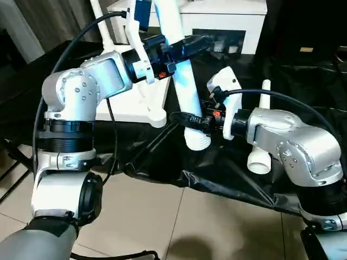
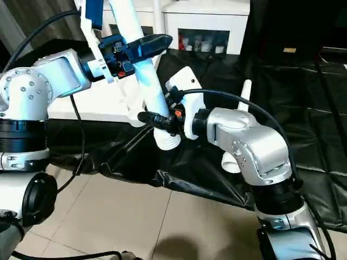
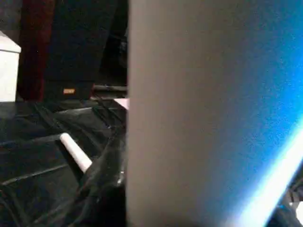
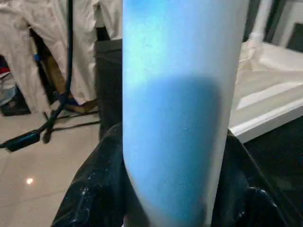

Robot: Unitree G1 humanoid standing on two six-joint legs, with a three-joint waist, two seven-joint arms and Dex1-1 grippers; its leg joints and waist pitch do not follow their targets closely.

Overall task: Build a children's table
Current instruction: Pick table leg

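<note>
Black sheeting covers the big table point(image 1: 303, 86); above its near edge I hold a white leg point(image 1: 181, 81) upright, my left gripper point(image 1: 187, 46) pinching it high, my right gripper point(image 1: 187, 120) pinching near its ribbed end. Behind the leg lies the white top point(image 1: 130, 105); another leg point(image 1: 261, 141) rests right of it.

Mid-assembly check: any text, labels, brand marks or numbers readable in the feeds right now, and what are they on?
No text can be read in any view.
Small orange-tan label on the dark furniture behind the black-covered table: too small and blurred to read.
Items behind the white cabinet glass: colours visible, no legible lettering.
The held table leg and both grippers show no markings.
</note>
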